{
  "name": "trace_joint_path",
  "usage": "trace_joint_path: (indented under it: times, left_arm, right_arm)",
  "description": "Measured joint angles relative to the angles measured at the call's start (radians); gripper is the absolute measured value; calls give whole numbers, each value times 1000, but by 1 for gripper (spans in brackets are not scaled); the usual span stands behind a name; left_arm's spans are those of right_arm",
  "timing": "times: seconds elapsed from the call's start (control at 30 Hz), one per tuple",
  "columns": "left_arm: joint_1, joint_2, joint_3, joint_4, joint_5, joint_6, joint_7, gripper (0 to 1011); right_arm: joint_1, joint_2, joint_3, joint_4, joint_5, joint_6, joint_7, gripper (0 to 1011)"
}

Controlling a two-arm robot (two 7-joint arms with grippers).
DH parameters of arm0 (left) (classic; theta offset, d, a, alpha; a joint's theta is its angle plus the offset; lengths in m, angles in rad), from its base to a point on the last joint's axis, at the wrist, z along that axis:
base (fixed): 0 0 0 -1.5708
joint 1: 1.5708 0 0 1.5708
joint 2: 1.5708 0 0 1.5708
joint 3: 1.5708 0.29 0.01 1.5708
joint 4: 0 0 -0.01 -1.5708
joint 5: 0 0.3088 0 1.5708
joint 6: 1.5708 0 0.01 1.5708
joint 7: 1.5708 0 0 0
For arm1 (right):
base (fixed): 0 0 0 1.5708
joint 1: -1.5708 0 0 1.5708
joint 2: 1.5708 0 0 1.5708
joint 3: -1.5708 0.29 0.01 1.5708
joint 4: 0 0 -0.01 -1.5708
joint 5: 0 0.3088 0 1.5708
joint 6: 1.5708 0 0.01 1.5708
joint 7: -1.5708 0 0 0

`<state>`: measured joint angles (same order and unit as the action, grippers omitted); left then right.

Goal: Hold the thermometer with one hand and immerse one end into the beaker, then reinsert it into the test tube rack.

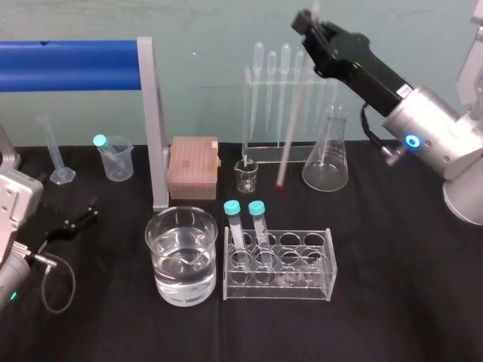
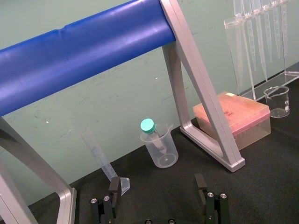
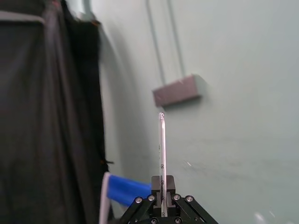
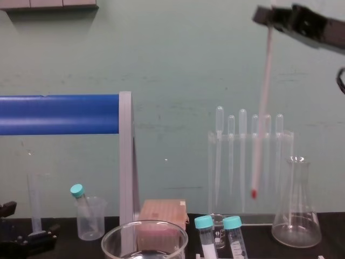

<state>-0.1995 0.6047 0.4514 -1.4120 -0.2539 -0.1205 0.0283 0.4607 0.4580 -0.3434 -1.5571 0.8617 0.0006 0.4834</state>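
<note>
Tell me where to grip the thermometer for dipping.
Near its top, pinched sideways across the rod, as the right gripper does: the thermometer hangs near-upright, red bulb down, leaving its length free for the beaker. Left gripper idles at left.

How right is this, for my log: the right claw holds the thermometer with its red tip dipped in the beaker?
Not dipped: the right claw holds the thermometer with its red tip in air outside the beaker, per chest view.

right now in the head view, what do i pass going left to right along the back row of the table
graduated cylinder, plastic cup with a capped tube, pink tip box, small glass beaker, conical flask
</note>
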Motion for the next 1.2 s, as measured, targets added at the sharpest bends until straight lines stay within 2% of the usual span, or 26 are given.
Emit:
trace_joint_path:
  times: [0.3, 0.43, 0.73, 0.93, 1.0, 1.2]
  left_arm:
    - [0, 0, 0, 0, 0, 0, 0, 1008]
    - [0, 0, 0, 0, 0, 0, 0, 1008]
    - [0, 0, 0, 0, 0, 0, 0, 1008]
    - [0, 0, 0, 0, 0, 0, 0, 1008]
    - [0, 0, 0, 0, 0, 0, 0, 1008]
    - [0, 0, 0, 0, 0, 0, 0, 1008]
  right_arm:
    - [57, -65, -49, 58, 34, -77, 142, 57]
    - [86, -94, -87, 104, 51, -101, 221, 57]
    - [122, -124, -174, 174, 49, -118, 336, 56]
    - [150, -147, -219, 241, 35, -128, 387, 56]
    - [171, -165, -240, 292, 24, -134, 409, 56]
    - [202, -201, -265, 376, 8, -144, 436, 56]
